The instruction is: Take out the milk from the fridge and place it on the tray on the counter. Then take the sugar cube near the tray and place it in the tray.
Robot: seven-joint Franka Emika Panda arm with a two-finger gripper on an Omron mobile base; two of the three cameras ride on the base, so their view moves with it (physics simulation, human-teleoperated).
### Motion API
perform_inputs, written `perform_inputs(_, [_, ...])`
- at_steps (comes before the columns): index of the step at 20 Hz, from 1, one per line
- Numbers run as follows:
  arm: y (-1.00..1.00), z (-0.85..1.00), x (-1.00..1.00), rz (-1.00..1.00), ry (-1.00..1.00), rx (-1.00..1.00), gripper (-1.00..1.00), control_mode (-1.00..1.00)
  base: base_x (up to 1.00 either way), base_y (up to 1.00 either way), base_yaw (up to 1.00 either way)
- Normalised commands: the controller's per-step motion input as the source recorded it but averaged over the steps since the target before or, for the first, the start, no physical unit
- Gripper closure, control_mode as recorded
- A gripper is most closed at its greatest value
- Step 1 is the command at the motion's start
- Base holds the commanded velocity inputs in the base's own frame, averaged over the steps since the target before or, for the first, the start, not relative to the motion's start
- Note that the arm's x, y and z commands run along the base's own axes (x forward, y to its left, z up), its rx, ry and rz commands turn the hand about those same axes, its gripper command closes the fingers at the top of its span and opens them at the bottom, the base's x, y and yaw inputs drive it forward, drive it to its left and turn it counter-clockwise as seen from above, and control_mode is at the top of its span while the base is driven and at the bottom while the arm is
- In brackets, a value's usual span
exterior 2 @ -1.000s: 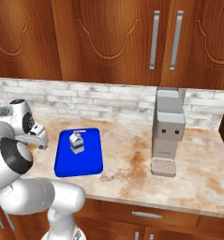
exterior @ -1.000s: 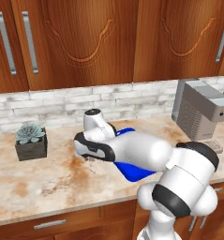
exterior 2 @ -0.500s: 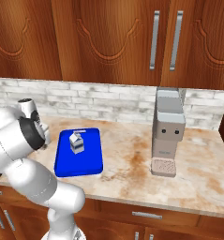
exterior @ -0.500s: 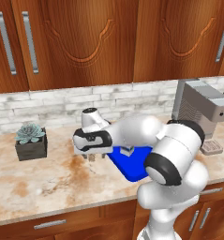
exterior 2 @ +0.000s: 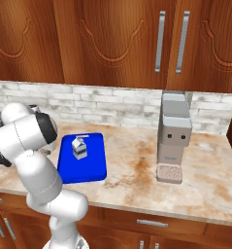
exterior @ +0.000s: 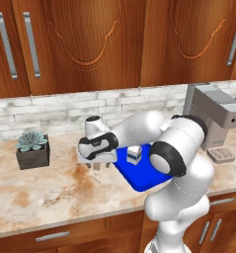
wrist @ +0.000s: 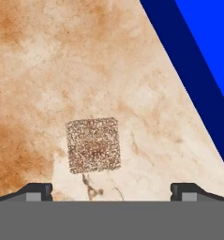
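Two dark fingertips of the pincer stand spread wide at the bottom of the hand view, holding nothing. Between and just above them lies the sugar cube, a tan-brown speckled square seen from straight above, flat on the tabletop and clear of both fingertips. It sits nearer the left fingertip than the right one.

In the left base view the pincer points down over the tabletop, close above it, just left of the tray. The cube itself is too small to pick out there with any certainty; a small dark speck below the fingers may be it.

The tray is flat, bright blue, with rounded corners; in the hand view its edge runs slantwise down the right side, apart from the cube. On the tray stands the milk, a small white gable-top carton with a dark blue band round its middle, upright, toward the tray's back half.

The tabletop is beige marbled stone with rusty brown stains. A dark square pot with a succulent stands well to the left of the pincer. A grey coffee machine stands on the far side of the tray.
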Motion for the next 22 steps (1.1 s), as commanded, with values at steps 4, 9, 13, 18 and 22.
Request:
perform_inputs(4, [0.08, -0.22, 0.14, 0.0, 0.0, 0.0, -1.0, -1.0, 0.0, 0.0, 0.0])
perform_inputs(9, [0.12, -0.15, 0.14, -0.01, 0.0, 0.0, -1.0, -1.0, 0.0, 0.0, 0.0])
perform_inputs(13, [0.0, -0.09, 0.16, -0.03, 0.0, 0.0, -1.0, -1.0, 0.0, 0.0, 0.0])
perform_inputs(18, [0.0, -0.18, 0.22, -0.04, 0.0, 0.0, -1.0, -1.0, 0.0, 0.0, 0.0])
perform_inputs(22, [0.01, -0.22, 0.06, -0.04, 0.0, 0.0, 1.0, -1.0, 0.0, 0.0, 0.0])
